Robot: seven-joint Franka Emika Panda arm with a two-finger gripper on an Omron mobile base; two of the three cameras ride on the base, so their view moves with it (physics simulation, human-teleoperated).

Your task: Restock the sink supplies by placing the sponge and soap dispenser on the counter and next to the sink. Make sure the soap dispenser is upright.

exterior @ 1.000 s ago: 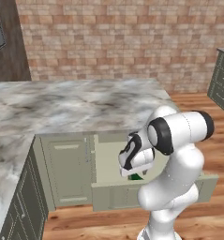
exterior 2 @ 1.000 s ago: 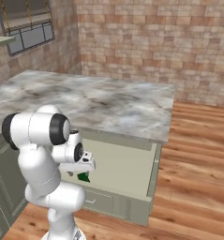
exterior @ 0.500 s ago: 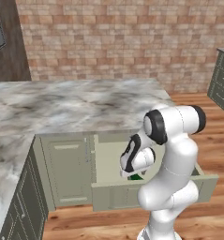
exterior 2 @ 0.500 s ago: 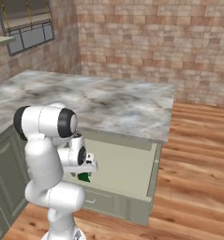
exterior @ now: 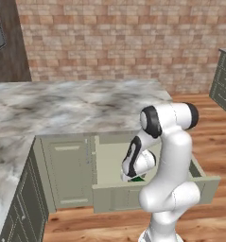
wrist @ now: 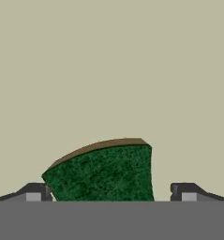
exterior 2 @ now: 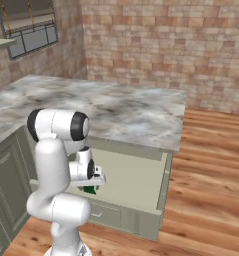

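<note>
Reaching down into the open drawer (exterior: pixel 109 196), the gripper (wrist: pixel 108 190) hangs with its jaws spread wide on either side of the sponge (wrist: pixel 104 171), grasping nothing, placed as if for a straight pinch. That sponge lies on the drawer's pale floor, dark green scrub face up, a brownish edge showing along its far side. Beyond spreads the veined marble surface (exterior: pixel 72 104).

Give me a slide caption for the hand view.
Open gripper poised over the green-topped sponge lying on the drawer floor, fingertips either side.
</note>
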